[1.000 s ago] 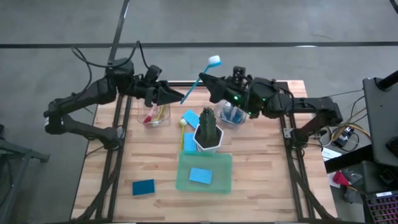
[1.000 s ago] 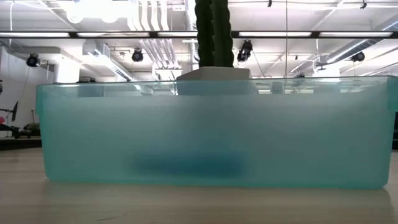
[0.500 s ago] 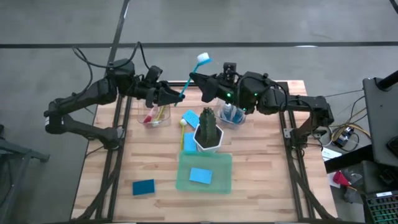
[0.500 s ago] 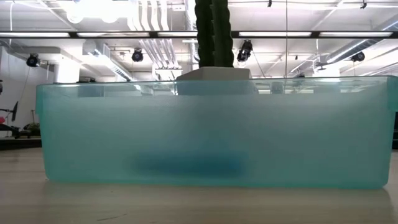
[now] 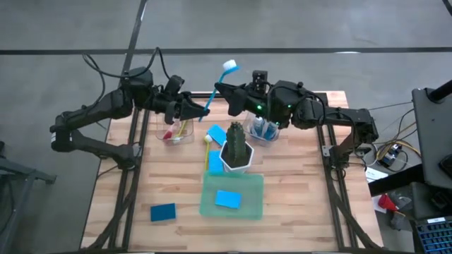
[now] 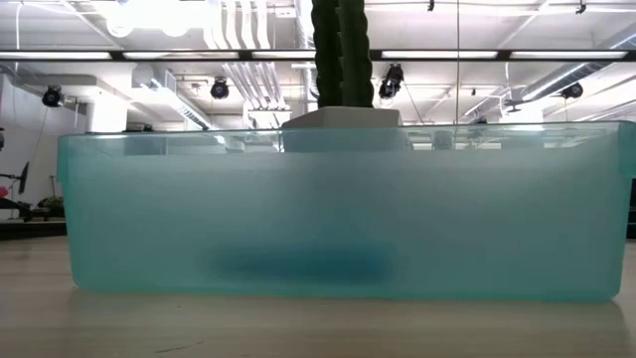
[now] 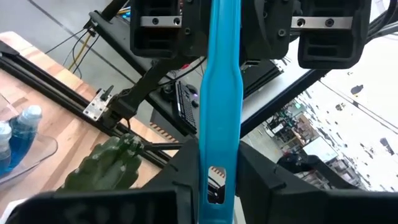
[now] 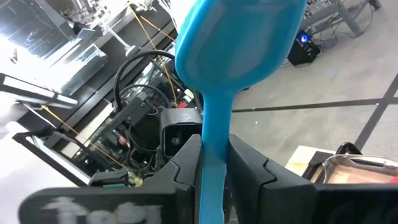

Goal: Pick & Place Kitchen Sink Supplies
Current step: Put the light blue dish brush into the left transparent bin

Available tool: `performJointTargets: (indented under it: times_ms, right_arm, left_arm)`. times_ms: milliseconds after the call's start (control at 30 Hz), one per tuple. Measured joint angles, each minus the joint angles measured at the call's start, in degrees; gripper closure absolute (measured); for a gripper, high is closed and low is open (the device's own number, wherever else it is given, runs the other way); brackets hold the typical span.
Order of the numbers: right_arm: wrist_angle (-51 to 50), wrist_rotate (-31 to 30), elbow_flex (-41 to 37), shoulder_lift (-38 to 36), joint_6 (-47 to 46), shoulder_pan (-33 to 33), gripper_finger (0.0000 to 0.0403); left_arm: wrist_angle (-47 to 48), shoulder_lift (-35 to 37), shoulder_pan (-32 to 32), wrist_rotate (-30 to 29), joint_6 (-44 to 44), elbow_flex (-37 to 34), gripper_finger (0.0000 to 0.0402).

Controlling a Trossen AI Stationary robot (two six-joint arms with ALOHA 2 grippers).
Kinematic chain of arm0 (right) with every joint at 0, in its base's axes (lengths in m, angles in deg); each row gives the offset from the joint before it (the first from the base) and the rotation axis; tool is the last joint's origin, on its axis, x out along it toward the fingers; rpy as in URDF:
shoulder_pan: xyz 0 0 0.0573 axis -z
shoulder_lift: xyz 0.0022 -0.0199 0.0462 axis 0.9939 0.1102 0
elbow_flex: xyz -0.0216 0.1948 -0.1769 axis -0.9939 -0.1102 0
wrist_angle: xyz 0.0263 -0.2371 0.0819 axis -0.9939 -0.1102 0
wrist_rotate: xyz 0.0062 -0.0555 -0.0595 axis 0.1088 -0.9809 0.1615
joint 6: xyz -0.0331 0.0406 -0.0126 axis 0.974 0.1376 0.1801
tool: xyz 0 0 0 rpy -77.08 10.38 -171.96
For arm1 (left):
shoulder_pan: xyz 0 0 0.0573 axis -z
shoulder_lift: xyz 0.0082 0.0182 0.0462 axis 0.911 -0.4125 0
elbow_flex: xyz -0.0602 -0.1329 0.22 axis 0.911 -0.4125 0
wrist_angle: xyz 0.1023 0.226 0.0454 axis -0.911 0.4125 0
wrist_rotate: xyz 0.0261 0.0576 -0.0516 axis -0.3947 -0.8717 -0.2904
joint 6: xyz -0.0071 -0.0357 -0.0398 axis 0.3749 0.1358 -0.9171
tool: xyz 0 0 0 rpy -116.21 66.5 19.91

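High view: near the top centre of the frame, the left gripper (image 5: 200,109) and the right gripper (image 5: 220,91) both grasp the blue brush (image 5: 217,86), which is lifted above the table (image 5: 296,183).

Low view: the green tray (image 6: 338,214) fills the frame, with the plant (image 6: 341,52) behind it.

Left wrist view: the fingers (image 7: 177,168) are clenched on the brush handle, in the centre.

Right wrist view: the fingers (image 8: 186,165) pinch the brush just below its head.

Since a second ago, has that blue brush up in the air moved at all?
Yes. In the high view the blue brush has shifted left along the table's far edge, its white head now farther from the clear bin of bottles, gripped by both grippers.
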State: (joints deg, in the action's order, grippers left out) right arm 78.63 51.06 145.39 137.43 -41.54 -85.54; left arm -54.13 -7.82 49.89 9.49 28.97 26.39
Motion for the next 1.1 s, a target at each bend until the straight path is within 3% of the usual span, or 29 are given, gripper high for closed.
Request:
performJointTargets:
  times_ms: [167,300,533,733,900,1100]
  right_arm:
    - [0.0,0.0,0.0,0.0,0.1,0.1,0.0342]
    - [0.0,0.0,-0.1,0.0,0.9,0.1,0.0321]
    - [-0.1,3.3,1.2,-0.4,2.4,0.0,0.026]
    - [0.0,6.4,4.7,-0.4,7.5,-0.2,0.0207]
    - [0.4,8.1,6.7,-1.1,12.9,-0.3,0.0182]
    - [-1.4,8.1,7.3,-1.2,15.7,-0.2,0.0168]
  left_arm:
    - [0.1,0.0,0.0,-0.1,-0.2,0.0,0.0331]
    - [0.4,0.0,0.0,-0.2,-0.9,0.0,0.0306]
    - [-0.5,0.4,-0.1,0.1,-0.4,0.0,0.0333]
    - [-4.5,1.0,-0.2,-0.3,0.0,0.0,0.0331]
    - [-4.8,2.4,-0.9,-5.5,0.0,0.0,0.0315]
    - [-1.1,4.8,-1.8,-13.9,2.4,0.0,0.0331]
